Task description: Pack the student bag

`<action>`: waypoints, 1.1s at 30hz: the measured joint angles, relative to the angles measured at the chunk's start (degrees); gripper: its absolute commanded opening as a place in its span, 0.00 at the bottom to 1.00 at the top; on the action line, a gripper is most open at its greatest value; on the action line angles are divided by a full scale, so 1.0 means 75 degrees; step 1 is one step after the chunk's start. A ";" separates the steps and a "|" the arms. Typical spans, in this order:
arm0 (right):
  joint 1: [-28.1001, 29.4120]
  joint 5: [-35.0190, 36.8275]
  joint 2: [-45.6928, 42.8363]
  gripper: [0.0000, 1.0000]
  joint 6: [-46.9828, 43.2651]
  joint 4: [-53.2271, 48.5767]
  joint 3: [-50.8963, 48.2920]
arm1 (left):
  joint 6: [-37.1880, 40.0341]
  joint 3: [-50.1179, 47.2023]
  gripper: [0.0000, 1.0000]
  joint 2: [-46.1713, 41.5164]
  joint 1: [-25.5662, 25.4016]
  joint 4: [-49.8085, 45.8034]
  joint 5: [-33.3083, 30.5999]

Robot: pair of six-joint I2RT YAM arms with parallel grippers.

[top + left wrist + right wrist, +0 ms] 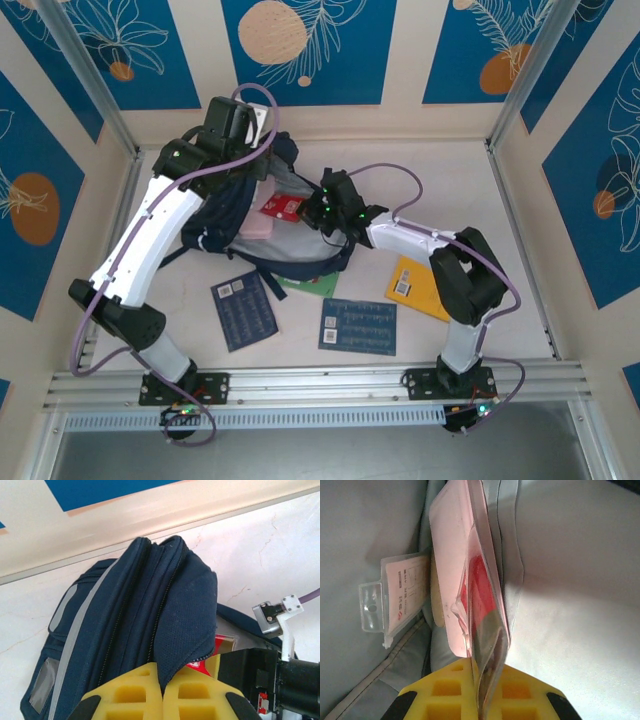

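Looking at your table [480, 200], the student bag [228, 212] sits mid-back, navy outside, grey lining, mouth open. Your left gripper [162, 682] is clamped on its top flap. Your right gripper [482, 692] is inside the opening, pinching a clear red-and-pink packet [470, 580].

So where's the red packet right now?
Top view, centre-left: the red packet sits in the open mouth of the student bag, pinched by the right gripper, beside a pink pouch.
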 measured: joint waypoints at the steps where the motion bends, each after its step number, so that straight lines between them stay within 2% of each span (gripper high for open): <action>1: -0.0044 -0.0117 0.0047 0.00 0.0003 0.0149 -0.0032 | -0.0006 -0.0017 0.00 0.0000 0.0000 0.0000 0.0067; 9: -0.0192 -0.0731 0.0478 0.00 -0.0125 0.0714 0.0268 | -0.0006 -0.0029 0.00 0.0000 0.0000 0.0003 0.0291; 15: -0.0172 -0.0892 0.1303 0.00 -0.0131 0.0667 0.1457 | -0.0006 -0.0029 0.00 0.0000 0.0000 0.0052 0.0402; 18: -0.0131 -0.0848 0.1891 0.04 -0.0082 0.0490 0.2337 | -0.0006 -0.0029 0.00 0.0000 0.0000 0.0058 0.0449; 28: 0.0128 -0.0338 0.4348 0.47 0.0536 0.0198 0.5158 | -0.0122 0.0032 0.00 0.0254 0.0012 0.0283 0.0542; 33: 0.0105 -0.0396 0.4543 0.67 0.0061 0.0064 0.5371 | -0.0242 0.0146 0.00 0.0711 0.0082 0.0481 0.0752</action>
